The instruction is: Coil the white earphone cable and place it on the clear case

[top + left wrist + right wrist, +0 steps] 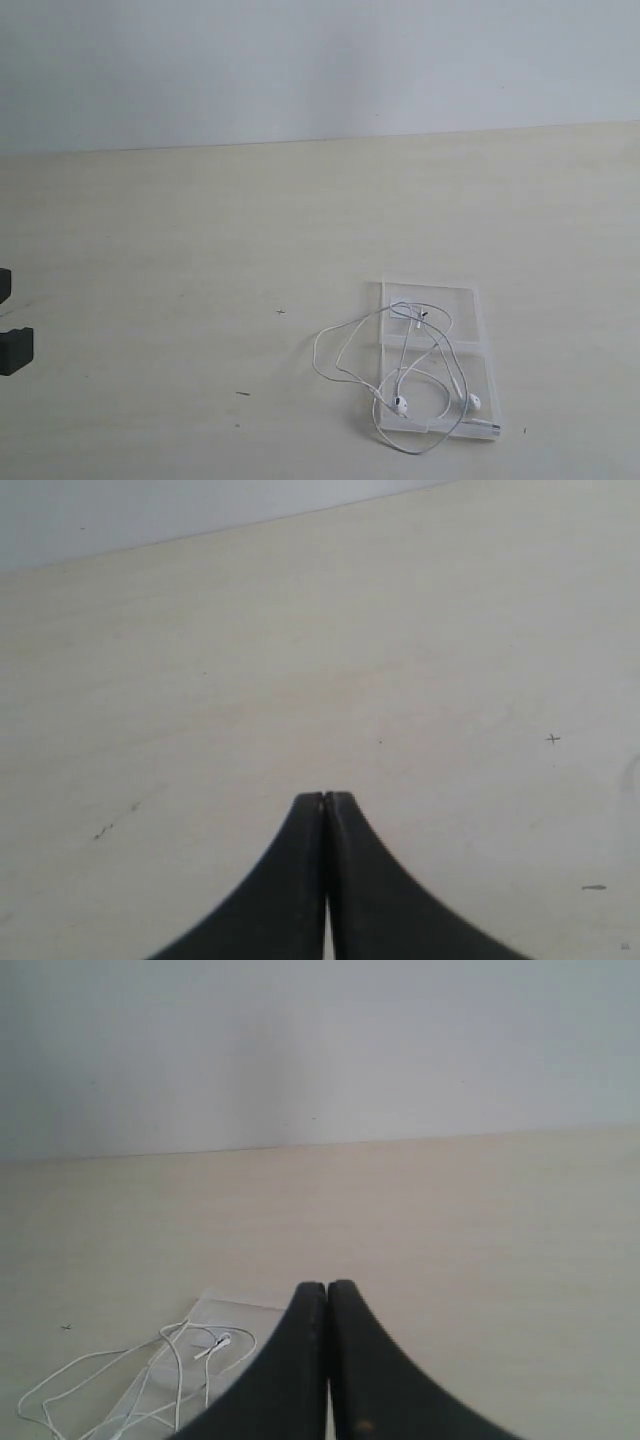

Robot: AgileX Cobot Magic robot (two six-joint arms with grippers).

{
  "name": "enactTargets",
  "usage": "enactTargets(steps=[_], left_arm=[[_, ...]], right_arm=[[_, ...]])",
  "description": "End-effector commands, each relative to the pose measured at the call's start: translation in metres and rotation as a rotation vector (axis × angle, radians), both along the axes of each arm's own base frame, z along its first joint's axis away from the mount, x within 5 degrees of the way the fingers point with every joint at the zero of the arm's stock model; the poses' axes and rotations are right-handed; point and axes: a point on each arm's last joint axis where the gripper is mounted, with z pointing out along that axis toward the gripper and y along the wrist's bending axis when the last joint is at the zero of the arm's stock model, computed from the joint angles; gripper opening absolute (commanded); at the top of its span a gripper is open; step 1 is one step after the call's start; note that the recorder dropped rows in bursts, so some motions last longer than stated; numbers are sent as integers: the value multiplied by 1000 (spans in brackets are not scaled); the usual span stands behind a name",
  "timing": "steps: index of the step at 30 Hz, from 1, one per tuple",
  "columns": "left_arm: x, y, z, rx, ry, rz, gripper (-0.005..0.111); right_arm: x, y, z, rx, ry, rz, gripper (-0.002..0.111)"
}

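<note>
Both pinched closed, empty: left gripper [326, 800], right gripper [327, 1288]. The white earphone cable [400, 404] loops partly off the clear case [455, 300]; can't spot its plug.

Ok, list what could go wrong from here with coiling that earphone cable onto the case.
1. The cable is very thin and lies flat, so a pinch may miss it or slip. The left gripper and right gripper are both shut and away from it.
2. Its loops cross the light-looking case, so tugging one could drag the case across the table.
3. The loop sprawling off the case may spring open once coiled.
</note>
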Motion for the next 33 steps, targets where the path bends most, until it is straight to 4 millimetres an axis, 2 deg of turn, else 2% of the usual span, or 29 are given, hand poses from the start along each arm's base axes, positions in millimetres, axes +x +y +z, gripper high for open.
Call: enactTargets(steps=[1, 14, 33], left_arm=[[-1, 1, 0, 7, -7, -3, 0], [-1, 1, 0, 7, -7, -3, 0], [-1, 1, 0, 7, -7, -3, 0]], right_arm=[[-1, 0, -4, -13, 23, -1, 0], [0, -7, -4, -13, 33, -120, 0], [0, -6, -5, -16, 33, -113, 0]])
